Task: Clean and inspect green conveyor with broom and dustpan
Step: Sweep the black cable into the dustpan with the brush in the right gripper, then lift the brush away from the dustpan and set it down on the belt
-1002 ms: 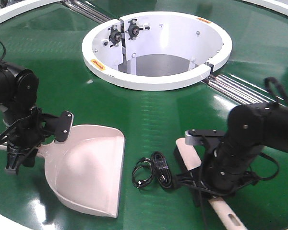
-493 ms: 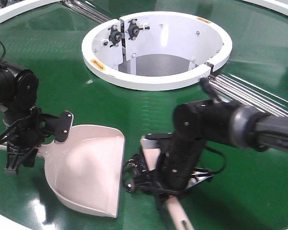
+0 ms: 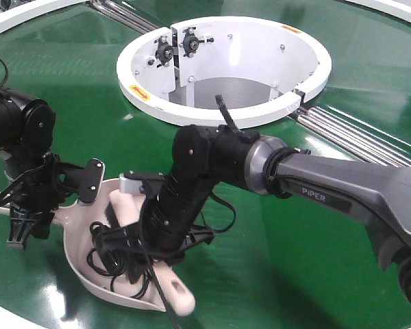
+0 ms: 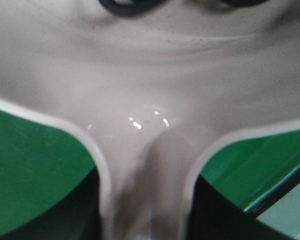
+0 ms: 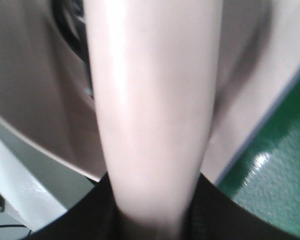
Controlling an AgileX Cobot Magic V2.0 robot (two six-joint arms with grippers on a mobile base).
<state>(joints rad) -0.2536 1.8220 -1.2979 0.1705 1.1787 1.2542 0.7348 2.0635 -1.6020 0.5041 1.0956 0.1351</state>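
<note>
Note that the green conveyor [image 3: 260,281] fills the front view as a glossy dark-green surface, with its white ring-shaped hub [image 3: 312,81] at the top centre and steel rollers [image 3: 337,131] running outward from the hub on the right. Locate the dustpan [image 3: 77,236] lying on the belt at the lower left, its open lip facing right and its handle pointing left. Observe that the left gripper [image 3: 29,218] is clamped on that handle; the left wrist view confirms this, showing the neck of the dustpan [image 4: 150,90] narrowing down between the two dark jaws, with green belt [image 4: 30,165] on either side. Note that the right arm reaches across the belt from the right, and that the right gripper [image 3: 151,241] hangs over the pan of the dustpan, clenched on the broom [image 3: 172,288]. The broom lies slantwise, its head end inside the pan and its handle end out past the lip toward the near edge. In the right wrist view the broom handle [image 5: 150,100] rises straight out of the jaws and fills the centre, with the pan behind it and belt [image 5: 275,170] at the lower right. Note also the tangled black cable [image 3: 103,257] inside the pan, just beside the broom; one loop of it shows at the top edge of the left wrist view [image 4: 122,6].
</note>
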